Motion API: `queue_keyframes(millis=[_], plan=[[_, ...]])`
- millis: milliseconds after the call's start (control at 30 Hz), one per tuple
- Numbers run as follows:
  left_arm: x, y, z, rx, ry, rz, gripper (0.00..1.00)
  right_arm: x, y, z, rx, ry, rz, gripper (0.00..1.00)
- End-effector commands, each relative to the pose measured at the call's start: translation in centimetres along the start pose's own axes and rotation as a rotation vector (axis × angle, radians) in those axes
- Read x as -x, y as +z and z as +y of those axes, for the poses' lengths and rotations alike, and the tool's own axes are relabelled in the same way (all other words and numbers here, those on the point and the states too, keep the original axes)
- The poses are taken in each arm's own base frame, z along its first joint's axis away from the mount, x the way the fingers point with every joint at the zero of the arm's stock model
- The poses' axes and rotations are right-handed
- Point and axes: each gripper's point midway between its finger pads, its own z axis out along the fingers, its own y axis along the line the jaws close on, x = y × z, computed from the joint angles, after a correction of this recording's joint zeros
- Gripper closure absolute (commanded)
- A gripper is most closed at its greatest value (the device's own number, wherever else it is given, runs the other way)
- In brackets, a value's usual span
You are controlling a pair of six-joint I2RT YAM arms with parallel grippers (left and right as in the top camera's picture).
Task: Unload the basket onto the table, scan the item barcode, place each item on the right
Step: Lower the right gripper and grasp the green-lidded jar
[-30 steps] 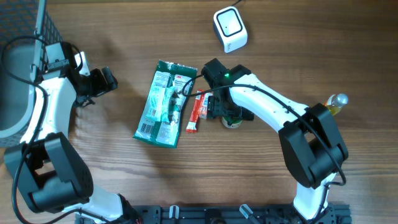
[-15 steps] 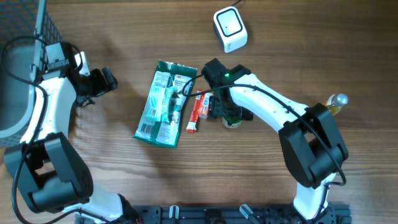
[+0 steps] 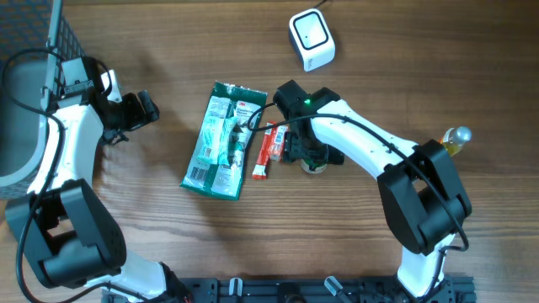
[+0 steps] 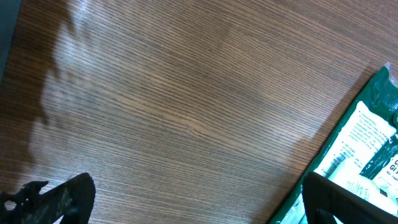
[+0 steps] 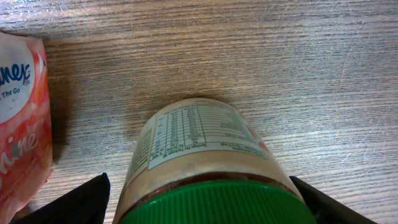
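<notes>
A jar (image 5: 199, 143) with a green lid and a white nutrition label stands upright on the wooden table. My right gripper (image 5: 200, 190) is over it, one black finger on each side of the lid, not yet shut on it. From overhead the jar (image 3: 316, 162) shows only partly under the right gripper (image 3: 308, 153). The white barcode scanner (image 3: 312, 39) sits at the far edge, well away from the jar. My left gripper (image 3: 145, 109) hovers open at the left over bare wood, its fingers (image 4: 68, 196) wide apart with nothing between them.
A green packet (image 3: 221, 139) lies in the middle of the table, its corner showing in the left wrist view (image 4: 367, 149). A red tissue pack (image 3: 268, 151) lies just left of the jar. A yellow bottle (image 3: 456, 139) stands at the right. A dark basket (image 3: 25, 50) is at the far left.
The right gripper's fingers have drawn in slightly round the jar's lid. Neither arm nor any object has visibly moved.
</notes>
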Motion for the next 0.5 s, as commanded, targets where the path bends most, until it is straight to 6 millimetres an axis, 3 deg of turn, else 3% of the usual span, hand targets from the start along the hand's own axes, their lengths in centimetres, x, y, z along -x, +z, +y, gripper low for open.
queue_keyframes(millis=[0,467], plan=[[-0.50,0.45,0.38,-0.002,-0.004,0.019,0.00,-0.54,0.68,0.16,0.012,-0.002,0.036,0.10],[-0.50,0.45,0.38,-0.002,-0.004,0.019,0.00,-1.01,1.11,0.15,0.018,-0.012,0.052,0.10]])
